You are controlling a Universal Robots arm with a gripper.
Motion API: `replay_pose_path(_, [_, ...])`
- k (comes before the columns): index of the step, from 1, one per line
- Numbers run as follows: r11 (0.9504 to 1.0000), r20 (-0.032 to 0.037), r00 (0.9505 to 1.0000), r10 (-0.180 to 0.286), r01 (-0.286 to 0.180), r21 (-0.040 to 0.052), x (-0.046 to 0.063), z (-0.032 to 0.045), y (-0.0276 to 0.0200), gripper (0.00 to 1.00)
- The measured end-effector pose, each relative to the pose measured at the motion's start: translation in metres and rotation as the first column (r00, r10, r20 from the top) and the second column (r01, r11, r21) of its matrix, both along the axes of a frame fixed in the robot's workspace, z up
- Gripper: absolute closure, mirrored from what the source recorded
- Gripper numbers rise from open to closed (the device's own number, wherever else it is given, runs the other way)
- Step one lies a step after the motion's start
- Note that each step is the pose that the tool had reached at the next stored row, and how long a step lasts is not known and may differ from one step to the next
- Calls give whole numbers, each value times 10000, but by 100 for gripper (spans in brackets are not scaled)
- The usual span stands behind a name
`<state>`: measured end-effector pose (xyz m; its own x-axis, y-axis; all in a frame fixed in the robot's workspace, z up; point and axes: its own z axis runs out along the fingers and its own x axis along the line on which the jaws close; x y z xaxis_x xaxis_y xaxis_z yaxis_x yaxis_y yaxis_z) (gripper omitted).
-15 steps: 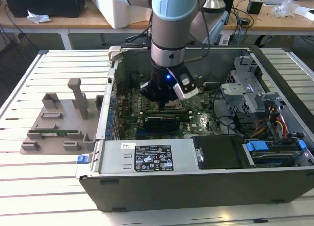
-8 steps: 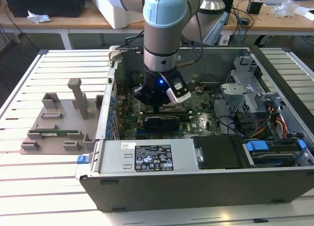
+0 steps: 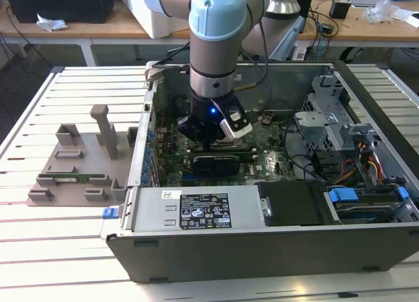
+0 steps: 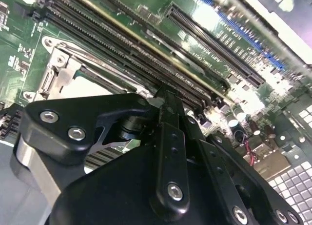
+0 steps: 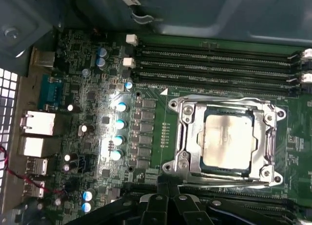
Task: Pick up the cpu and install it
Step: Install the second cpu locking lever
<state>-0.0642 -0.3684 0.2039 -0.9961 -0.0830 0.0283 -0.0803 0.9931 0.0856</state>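
Chip (image 5: 228,140), silvery and square, sits flat inside the metal socket frame (image 5: 181,137) on the green board (image 5: 156,122), just beside the rows of long black memory slots (image 5: 214,64). In the exterior view the arm reaches down into the open computer case (image 3: 262,249) on the bench (image 3: 65,230), its pincer (image 3: 213,141) low over the board. Whether the pincer is spread or closed cannot be told, and nothing is seen held in it.
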Motion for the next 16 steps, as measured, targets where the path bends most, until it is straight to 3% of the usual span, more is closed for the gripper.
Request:
replay_pose_path(3, [10000, 2, 10000, 30, -30, 7, 0, -3, 43, 89])
replay_pose_path(8, [10000, 38, 10000, 54, -54, 27, 0, 21, 48, 89])
replay_pose_path(10, [10000, 39, 10000, 55, -55, 11, -2, 54, 42, 89])
replay_pose_path(13, [10000, 36, 10000, 55, -55, 18, -1, 53, 6, 89])
replay_pose_path(16, [10000, 22, 10000, 56, -56, 36, -2, 42, 6, 89])
